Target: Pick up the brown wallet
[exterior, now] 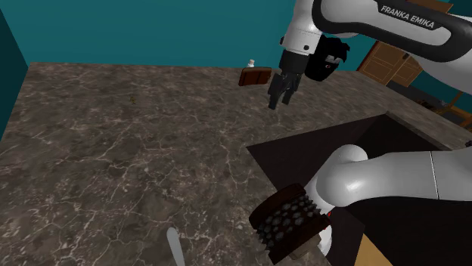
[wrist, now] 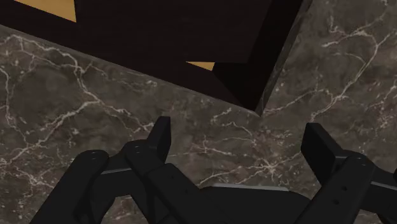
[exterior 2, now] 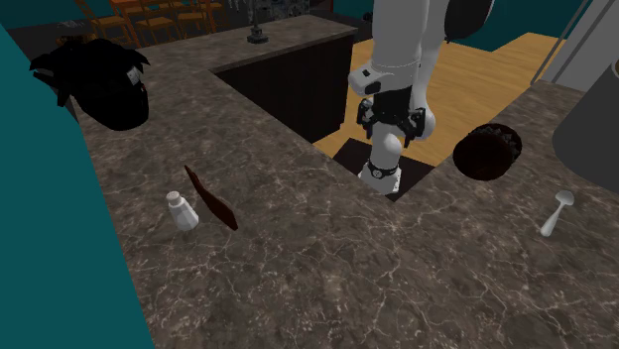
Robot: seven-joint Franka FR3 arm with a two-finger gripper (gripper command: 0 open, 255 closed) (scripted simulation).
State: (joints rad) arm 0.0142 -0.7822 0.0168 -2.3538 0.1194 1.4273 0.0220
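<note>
The gripper [exterior: 280, 100] hangs with fingers apart, empty, over the counter [wrist: 76, 108] by a dark recess [wrist: 159, 32]. The wallet [exterior: 253, 76] stands on edge away from it, a bottle [exterior 2: 181, 210] just beyond.

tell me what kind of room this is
Probably a kitchen: a dark veined stone countertop wraps around a dark rectangular opening, a small white shaker and a pale long-handled spoon sit on it, and wooden chairs stand beyond.

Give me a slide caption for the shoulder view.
Open gripper hovers over the dark marbled counter, apart from the brown wallet beside a small white bottle.
</note>
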